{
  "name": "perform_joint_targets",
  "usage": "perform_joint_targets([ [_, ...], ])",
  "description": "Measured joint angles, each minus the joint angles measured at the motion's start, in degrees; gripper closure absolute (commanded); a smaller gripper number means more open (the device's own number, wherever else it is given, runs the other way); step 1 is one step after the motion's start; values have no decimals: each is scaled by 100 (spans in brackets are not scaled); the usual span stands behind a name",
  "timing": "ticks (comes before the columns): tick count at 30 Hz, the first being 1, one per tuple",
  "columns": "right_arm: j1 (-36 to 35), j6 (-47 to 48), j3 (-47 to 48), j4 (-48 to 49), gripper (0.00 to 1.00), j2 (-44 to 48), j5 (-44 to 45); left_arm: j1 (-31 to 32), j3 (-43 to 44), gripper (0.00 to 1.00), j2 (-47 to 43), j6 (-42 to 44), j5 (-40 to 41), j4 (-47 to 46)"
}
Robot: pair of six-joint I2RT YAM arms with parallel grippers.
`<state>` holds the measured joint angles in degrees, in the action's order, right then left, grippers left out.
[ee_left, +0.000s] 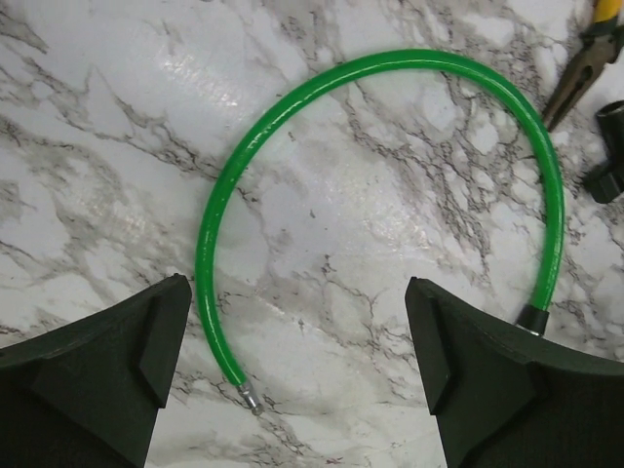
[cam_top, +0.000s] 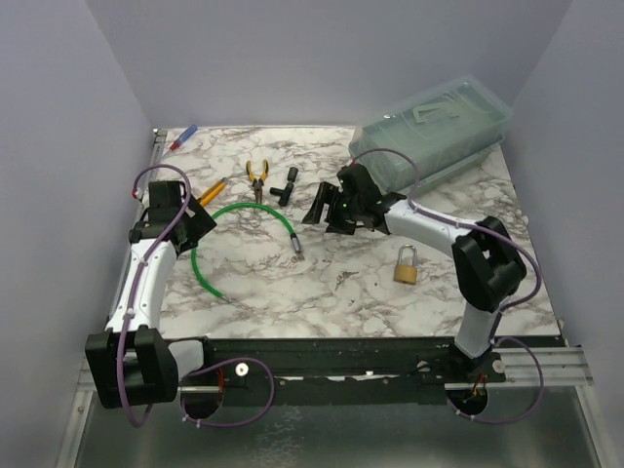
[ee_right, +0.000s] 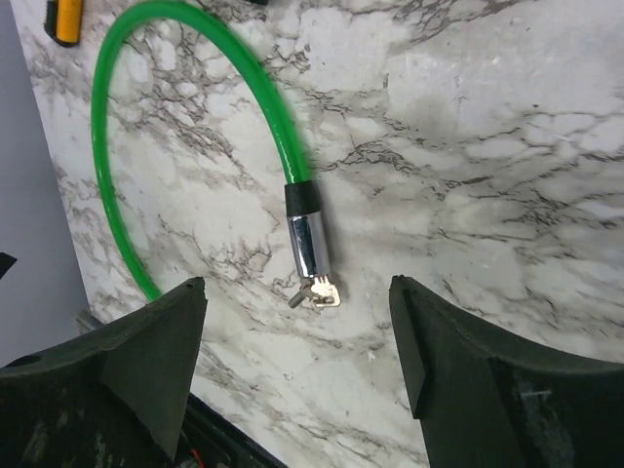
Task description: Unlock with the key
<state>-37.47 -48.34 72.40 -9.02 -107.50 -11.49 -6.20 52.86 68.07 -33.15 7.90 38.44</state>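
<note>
A thin bright-green cord lies in an arc on the marble table. Its silver barrel end carries the tiny key, which lies flat on the marble. The key is left of the brass padlock, well apart from it. My right gripper hangs open over the key, one finger on each side, touching nothing. My left gripper is open above the left side of the cord's arc. In the top view the left gripper is at the arc's left and the right gripper is behind the key.
Yellow-handled pliers, a black L-shaped tool and a yellow-handled tool lie behind the cord. A lidded plastic box fills the back right corner. A blue and red pen lies at the back left.
</note>
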Motion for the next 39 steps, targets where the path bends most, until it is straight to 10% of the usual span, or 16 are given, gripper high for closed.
perform_joint_targets([
  [21,83,-391,-1565,-2970,0,3082,2581,1121,-210,21,-693,282,-1128,-723],
  [39,1307,166,-2485,-3064,13,2586,2236,1346,-243,26,-682,348,-1460,-811],
])
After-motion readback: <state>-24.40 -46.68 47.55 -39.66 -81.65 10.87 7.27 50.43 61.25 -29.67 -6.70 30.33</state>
